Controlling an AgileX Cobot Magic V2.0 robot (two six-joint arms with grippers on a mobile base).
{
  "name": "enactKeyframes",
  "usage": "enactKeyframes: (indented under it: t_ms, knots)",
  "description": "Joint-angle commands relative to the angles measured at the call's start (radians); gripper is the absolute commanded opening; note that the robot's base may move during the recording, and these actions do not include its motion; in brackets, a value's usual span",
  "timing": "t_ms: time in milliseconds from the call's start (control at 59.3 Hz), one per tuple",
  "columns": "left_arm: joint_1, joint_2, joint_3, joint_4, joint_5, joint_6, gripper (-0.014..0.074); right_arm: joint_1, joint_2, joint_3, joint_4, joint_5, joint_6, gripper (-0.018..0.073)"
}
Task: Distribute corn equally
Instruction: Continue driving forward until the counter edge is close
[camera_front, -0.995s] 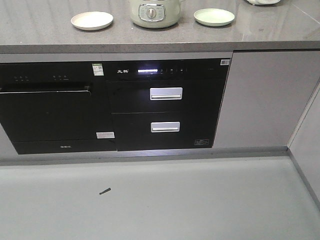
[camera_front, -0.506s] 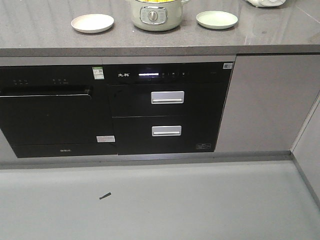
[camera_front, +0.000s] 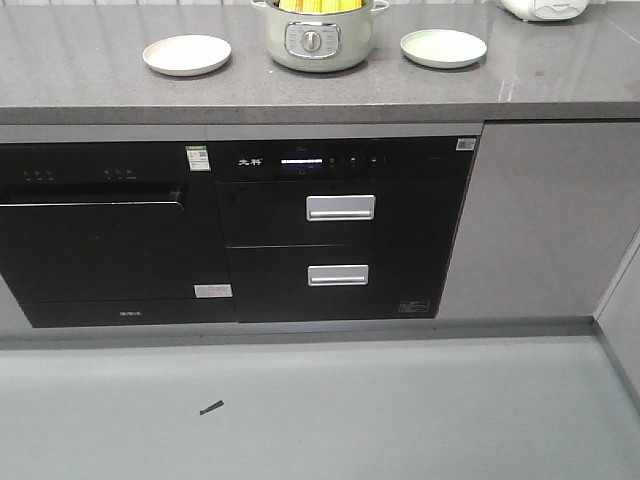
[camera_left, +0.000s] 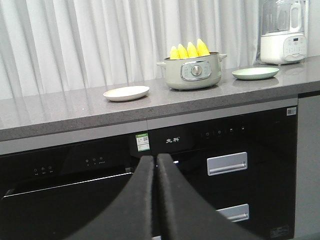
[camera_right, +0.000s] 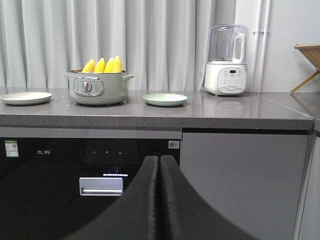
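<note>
So, main risk: the left tool (camera_left: 155, 160) and the right tool (camera_right: 160, 159) sit low before the black appliance fronts, well apart from the corn; a reach from there could catch the edge of the grey stone surface (camera_left: 75, 112)
Grasp risk: the cobs stand packed side by side, so fingers closing on one may nudge its neighbours or slip on rounded kernels
Count risk: four tips show; a cob hidden lower would spoil an even split
Corn: bright yellow corn cobs (camera_left: 189, 50), upright, tapered tips up, lower parts hidden
Where: in the pale green round pot with a dial (camera_left: 192, 75), between a cream round plate (camera_left: 126, 93) and a pale green round plate (camera_left: 255, 73), neither carrying corn
Left tool: dark fingers pressed together, holding nothing
Right tool: fingers likewise together, nothing between them
</note>
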Motion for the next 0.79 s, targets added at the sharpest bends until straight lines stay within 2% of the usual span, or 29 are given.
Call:
enactKeyframes:
  t_ms: [0,776]
  knots:
    - [0.001,-0.014,0.013,-0.004,-0.075,-0.009,-0.0006,0.0,-0.007,0.012,-0.01,-0.074,0.0,-0.0003]
    - [0.001,-0.014,0.013,-0.004,-0.075,-0.009,-0.0006,0.0,-0.007,0.012,-0.01,-0.074,0.0,-0.0003]
